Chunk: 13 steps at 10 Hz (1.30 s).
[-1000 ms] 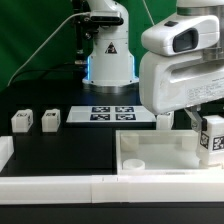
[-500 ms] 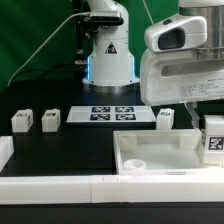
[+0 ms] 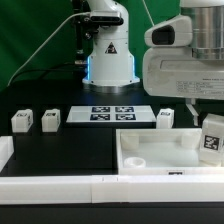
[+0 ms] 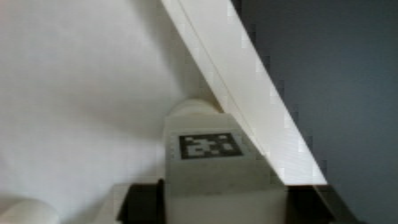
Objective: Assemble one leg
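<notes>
My gripper (image 3: 206, 120) is at the exterior view's right, shut on a white leg (image 3: 211, 140) whose tag faces the camera. The leg hangs slightly tilted over the right end of the large white panel (image 3: 150, 150). In the wrist view the leg (image 4: 214, 150) sits between my dark fingers (image 4: 143, 203), gripper (image 4: 222, 205), its far end against the panel's raised rim (image 4: 231, 70). Three more legs stand on the table: two at the left (image 3: 21, 121) (image 3: 50, 119) and one behind the panel (image 3: 166, 118).
The marker board (image 3: 110, 113) lies in front of the robot base (image 3: 108, 60). A white rail (image 3: 100, 186) runs along the table's front edge. A round corner socket (image 3: 137, 160) shows in the panel, also in the wrist view (image 4: 22, 210).
The arm has stayed in about the same place with the leg in it. The leg now sits slightly tilted. The other legs have not moved.
</notes>
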Each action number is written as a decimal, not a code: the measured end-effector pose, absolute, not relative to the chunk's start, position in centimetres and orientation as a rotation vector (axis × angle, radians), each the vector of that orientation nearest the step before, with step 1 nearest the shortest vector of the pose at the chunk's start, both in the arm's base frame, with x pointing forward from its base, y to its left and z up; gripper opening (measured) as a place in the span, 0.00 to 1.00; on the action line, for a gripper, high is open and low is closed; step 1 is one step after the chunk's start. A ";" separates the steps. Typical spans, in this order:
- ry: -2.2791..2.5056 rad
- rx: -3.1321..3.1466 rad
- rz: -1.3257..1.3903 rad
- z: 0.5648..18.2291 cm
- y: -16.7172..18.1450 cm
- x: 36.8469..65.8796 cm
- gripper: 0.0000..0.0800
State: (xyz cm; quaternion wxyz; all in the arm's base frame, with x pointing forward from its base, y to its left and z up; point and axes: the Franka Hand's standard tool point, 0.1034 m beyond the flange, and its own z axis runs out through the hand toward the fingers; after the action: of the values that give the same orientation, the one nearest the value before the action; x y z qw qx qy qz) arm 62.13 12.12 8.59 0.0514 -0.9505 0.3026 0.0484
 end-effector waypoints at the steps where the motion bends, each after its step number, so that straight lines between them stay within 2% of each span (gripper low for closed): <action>1: 1.045 -2.851 0.156 8.6 12.2 62.1 0.37; 9: 1.849 -2.430 0.219 8.5 13.0 61.9 0.37; 10: 1.825 -2.447 0.219 8.5 13.0 61.9 0.42; 11: 1.817 -2.451 0.219 8.5 13.1 61.9 0.66; 12: 1.785 -2.472 0.218 8.5 13.2 61.9 0.77; 13: 1.782 -2.474 0.218 8.5 13.3 61.9 0.77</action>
State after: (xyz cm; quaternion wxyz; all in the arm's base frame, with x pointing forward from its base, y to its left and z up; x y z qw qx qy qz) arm 61.85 13.26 8.54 0.0422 -0.8086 0.5825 0.0712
